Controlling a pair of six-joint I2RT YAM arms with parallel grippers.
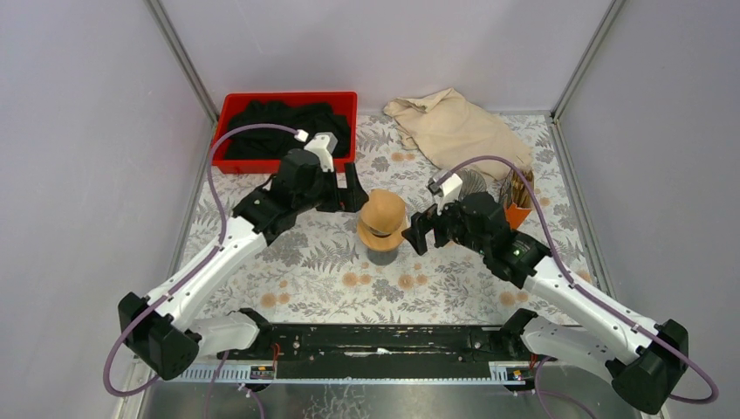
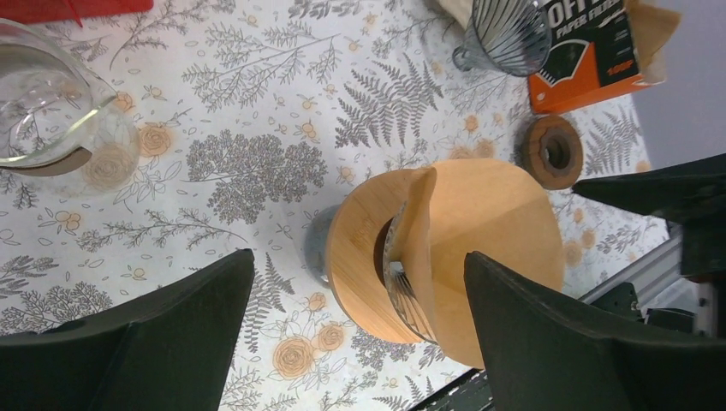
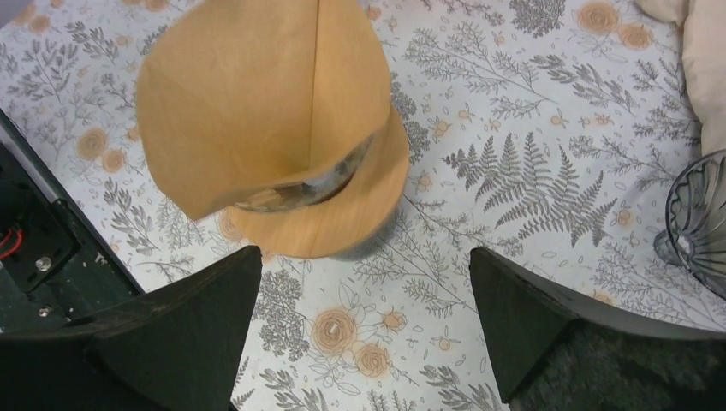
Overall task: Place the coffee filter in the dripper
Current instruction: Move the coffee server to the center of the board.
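A brown paper coffee filter (image 1: 384, 210) sits in the glass dripper with its round wooden collar (image 1: 381, 237), mid-table. In the left wrist view the filter (image 2: 492, 214) stands up from the dripper's ribbed glass rim (image 2: 402, 291). In the right wrist view the filter (image 3: 257, 94) covers the dripper above the wooden collar (image 3: 334, 223). My left gripper (image 1: 356, 194) is open and empty just left of the filter; its jaws stand wide apart. My right gripper (image 1: 422, 231) is open and empty just right of the dripper.
A red tray (image 1: 229, 109) holds dark cloth at the back left. A beige cloth (image 1: 458, 127) lies at the back right. A second glass dripper (image 2: 512, 32), an orange filter box (image 2: 586, 51), a wooden ring (image 2: 552, 151) and a glass carafe (image 2: 51, 111) stand nearby.
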